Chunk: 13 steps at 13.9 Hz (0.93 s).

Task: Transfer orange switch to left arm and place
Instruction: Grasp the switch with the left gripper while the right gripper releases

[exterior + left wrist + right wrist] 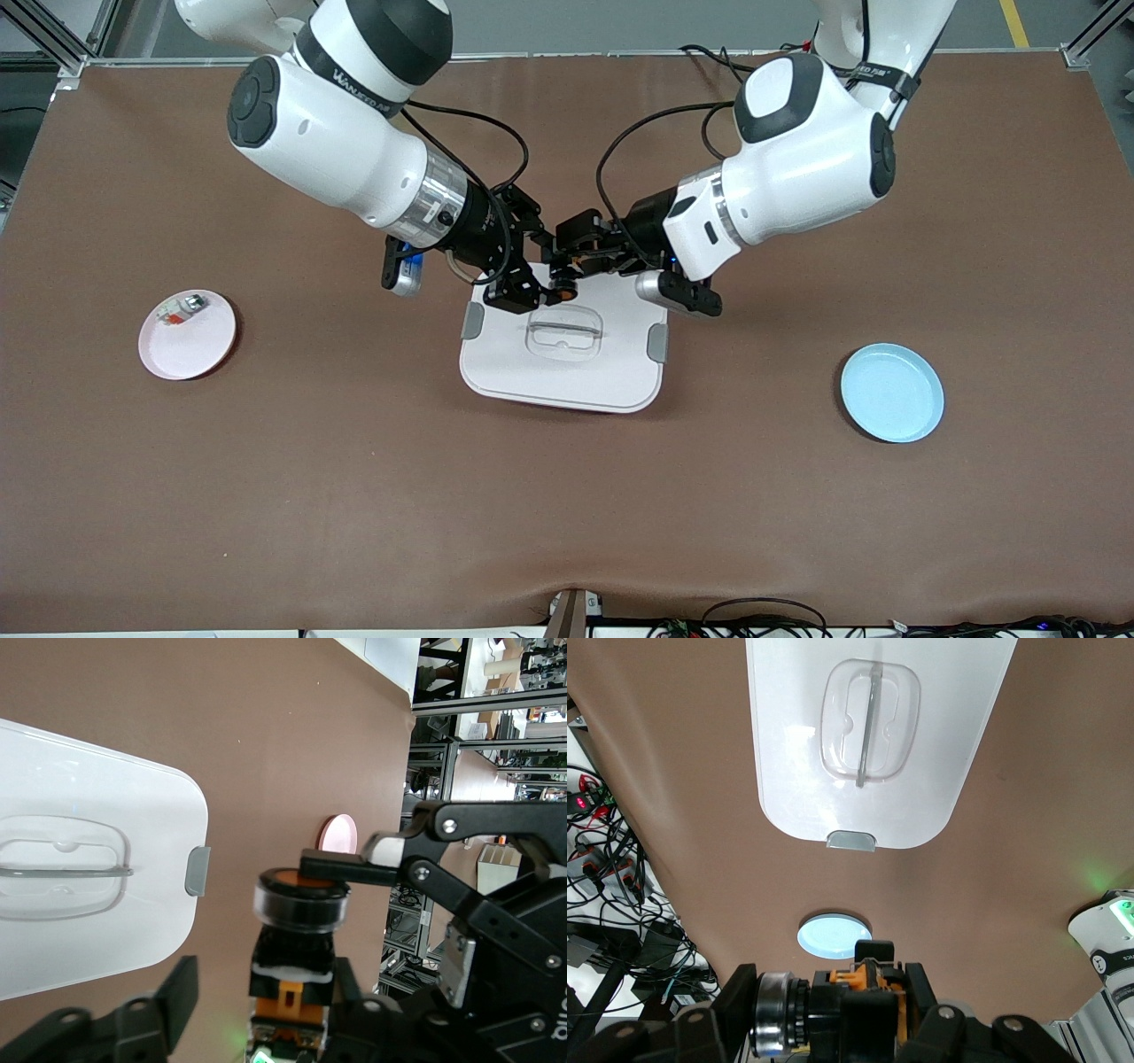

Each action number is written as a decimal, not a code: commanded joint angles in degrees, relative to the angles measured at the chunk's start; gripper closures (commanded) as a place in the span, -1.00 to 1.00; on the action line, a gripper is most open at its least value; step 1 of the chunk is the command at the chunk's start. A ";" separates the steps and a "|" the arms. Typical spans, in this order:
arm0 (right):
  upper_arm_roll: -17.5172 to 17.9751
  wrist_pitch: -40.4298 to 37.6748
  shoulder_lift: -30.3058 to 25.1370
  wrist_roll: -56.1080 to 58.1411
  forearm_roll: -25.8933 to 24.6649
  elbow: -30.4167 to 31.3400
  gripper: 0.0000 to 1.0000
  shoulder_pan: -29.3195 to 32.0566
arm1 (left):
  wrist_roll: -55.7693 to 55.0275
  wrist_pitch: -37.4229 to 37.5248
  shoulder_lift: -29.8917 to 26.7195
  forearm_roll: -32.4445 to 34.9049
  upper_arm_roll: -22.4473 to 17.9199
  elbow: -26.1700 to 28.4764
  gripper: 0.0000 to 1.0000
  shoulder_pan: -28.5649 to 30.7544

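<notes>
blue plate (892, 392): thing on the table (567, 532) nearest the front camera, at 3 o'clock from the box (567, 377), well apart
hidden: front view shows the orange switch (563, 286) only as a speck between black fingers; which finger touches it cannot be read there
cut off: both wrist views crop their own gripper at the frame edge; the box runs off the frame in both
left wrist only: cap and black body clear; a right finger (341, 866) lies on the cap; pink plate (337, 833) shows past it
right wrist only: switch seen side-on, spanning the gap between the right fingers; blue plate past it
switch place: in the air over the box's 12 o'clock edge
switch axis: long axis runs finger to finger of the right gripper (558, 280), cap on one pad; cap end points away from the left wrist
right gripper: clamped end to end on the switch
left gripper (574, 259): jaws apart around the black body, one finger (177, 997) with a visible gap
pink plate: 9 o'clock from the box, small white-silver part (182, 308) on it
</notes>
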<state>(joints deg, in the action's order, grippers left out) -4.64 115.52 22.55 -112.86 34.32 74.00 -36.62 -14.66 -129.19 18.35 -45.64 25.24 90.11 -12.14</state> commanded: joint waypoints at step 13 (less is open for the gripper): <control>-0.46 -1.51 0.92 6.94 0.93 -2.28 -1.00 2.94 | 12.28 -0.01 0.02 7.92 -0.63 -0.46 1.00 2.29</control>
<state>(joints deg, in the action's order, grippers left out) -5.28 116.49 23.06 -109.01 34.64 73.08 -35.92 -3.37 -129.51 18.38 -41.16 24.47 89.95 -10.34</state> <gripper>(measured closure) 0.000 0.665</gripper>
